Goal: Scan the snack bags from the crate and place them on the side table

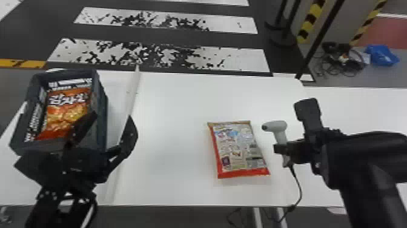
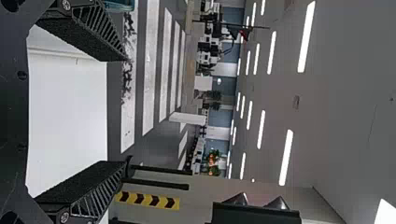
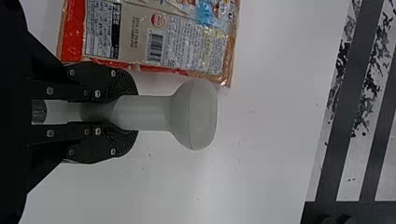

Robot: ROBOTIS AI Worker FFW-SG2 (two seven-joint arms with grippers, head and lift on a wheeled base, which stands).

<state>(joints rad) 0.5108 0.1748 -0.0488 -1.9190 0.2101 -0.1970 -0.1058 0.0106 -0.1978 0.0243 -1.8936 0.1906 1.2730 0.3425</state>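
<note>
- Snack bag (image 1: 237, 148), red-edged, lies flat on the white table (image 1: 175, 169) in front of me, printed back and barcode up.
- Under the table's near edge I see pale legs (image 1: 258, 216); the scanner's dark cable (image 1: 298, 185) trails over that edge.
- A pale raised strip (image 1: 130, 94) runs front to back across the white surface, between crate and bag.
- Just right of the bag, my right gripper (image 1: 280, 148) is closed on the handle of the grey scanner (image 1: 277, 125), its head sticking out past the fingers.
- My left gripper (image 1: 112, 116) stands wide and empty, one finger blocking part of my look into the crate.
- Left on the table sits the dark crate (image 1: 103, 121), with an orange snack bag (image 1: 65, 112) inside.
- More white surface (image 1: 363, 106) stretches off to the right, partly behind my right arm.
- Beyond, I get striped floor (image 1: 160, 56), a tangle of cables (image 1: 342, 60), a blue bundle (image 1: 382, 55) and yellow-black markings (image 1: 310, 21).
- Farthest off, ceiling lights (image 2: 306, 37) run in rows.
</note>
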